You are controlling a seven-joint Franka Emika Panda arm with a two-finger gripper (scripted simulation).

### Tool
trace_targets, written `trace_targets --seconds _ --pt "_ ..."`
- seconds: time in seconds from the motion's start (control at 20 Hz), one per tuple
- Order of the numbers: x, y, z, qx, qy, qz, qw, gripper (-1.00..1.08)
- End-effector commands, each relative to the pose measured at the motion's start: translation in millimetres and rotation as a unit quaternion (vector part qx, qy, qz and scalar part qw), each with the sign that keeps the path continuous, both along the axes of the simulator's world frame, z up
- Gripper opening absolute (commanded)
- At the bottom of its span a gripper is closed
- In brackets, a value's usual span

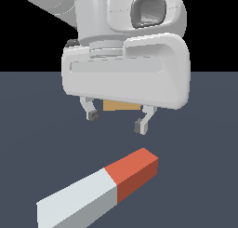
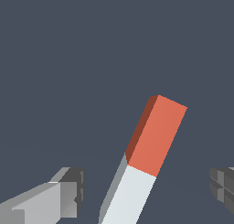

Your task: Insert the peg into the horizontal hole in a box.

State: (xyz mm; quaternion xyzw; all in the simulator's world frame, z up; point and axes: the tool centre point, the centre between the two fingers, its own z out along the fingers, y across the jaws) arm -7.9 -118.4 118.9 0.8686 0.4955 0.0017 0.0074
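**Peg on the floor, jaws wide above it**

Dark slate-grey ground (image 1: 204, 143) filled the lower part of the exterior view, with plain black above it. On that ground lay the peg (image 1: 100, 190), a long square bar resting flat and slanting from the exterior view's lower left up toward its right. Its longer part was pale grey-white; its far end was red-orange.

Above the peg hung the gripper (image 1: 116, 120), carried by the arm's bulky white wrist housing (image 1: 125, 78). Its jaws stood well apart and held nothing; the two dark fingertips (image 1: 93, 115) were clear of the bar and of the ground. Between the fingers, just under the housing, a small patch of the tan box (image 1: 120, 105) showed; most of it was hidden behind the hand, and its hole could not be seen.

From the wrist view the peg (image 2: 146, 163) ran between the two spread fingers (image 2: 68, 191), touching neither, with its red-orange end pointing away from the camera.
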Motion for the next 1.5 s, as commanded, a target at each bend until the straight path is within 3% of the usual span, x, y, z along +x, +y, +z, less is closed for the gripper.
trace_targets --seconds 0.0,0.55,1.05,1.45 --pt "-9 -19 -12 0.001 0.001 -0.054 0.9986 1.00" --pt "-43 -63 -46 0.006 0.004 -0.195 0.9808 1.00" --pt "-47 -65 -54 0.006 0.004 -0.205 0.9787 1.00" --pt "-48 -65 -89 0.006 0.004 -0.207 0.9783 1.00"
